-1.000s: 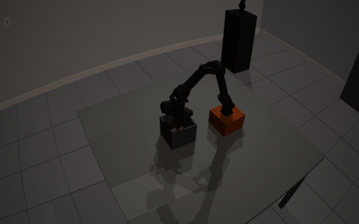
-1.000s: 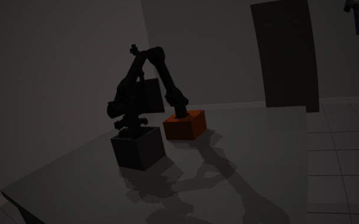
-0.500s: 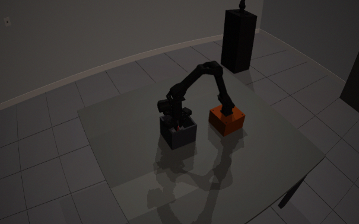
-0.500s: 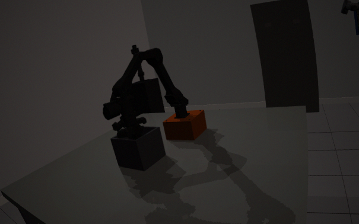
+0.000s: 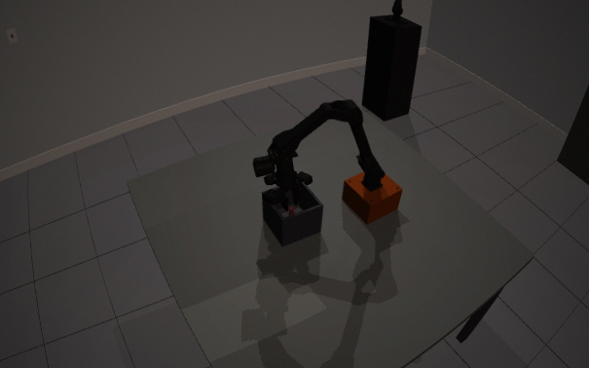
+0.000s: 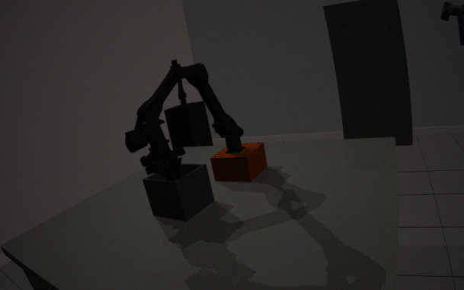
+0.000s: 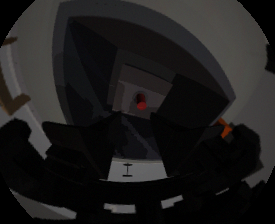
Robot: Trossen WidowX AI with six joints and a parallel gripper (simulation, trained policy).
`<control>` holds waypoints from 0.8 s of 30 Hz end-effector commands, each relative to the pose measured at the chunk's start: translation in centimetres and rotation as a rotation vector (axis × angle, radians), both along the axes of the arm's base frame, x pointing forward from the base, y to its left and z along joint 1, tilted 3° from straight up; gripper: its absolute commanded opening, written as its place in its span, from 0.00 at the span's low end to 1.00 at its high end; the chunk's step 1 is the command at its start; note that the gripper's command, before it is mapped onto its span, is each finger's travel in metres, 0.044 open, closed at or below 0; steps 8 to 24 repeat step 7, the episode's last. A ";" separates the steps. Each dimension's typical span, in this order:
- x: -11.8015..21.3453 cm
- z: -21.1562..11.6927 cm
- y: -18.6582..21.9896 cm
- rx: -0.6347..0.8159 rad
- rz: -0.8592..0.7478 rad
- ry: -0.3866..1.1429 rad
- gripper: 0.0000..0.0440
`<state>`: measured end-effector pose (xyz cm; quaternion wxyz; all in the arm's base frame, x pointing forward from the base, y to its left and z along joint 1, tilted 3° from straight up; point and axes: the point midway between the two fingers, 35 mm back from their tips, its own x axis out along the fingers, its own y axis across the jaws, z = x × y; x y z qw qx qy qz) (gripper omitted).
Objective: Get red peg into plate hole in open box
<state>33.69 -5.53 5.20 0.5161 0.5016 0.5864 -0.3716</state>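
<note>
Arm (image 5: 312, 128) (image 6: 163, 89): centre of the top frame, showing matte black, slim straight links
Elbow (image 5: 350, 112) (image 6: 199, 73): bulging, rounded
Drum (image 5: 262, 166) (image 6: 135, 140): jutting from the wrist, black, stubby, left of centre in the exterior frame
Fingers: tapering, black, low in the wrist frame
Base (image 5: 369, 213) (image 6: 257, 166): glowing orange, boxy, carrying small dark screw-like dots near its top corners
Cables, markings: too dark to tell
</note>
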 end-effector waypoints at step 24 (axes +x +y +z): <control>0.5 1.4 -0.6 0.056 -0.016 -0.018 0.50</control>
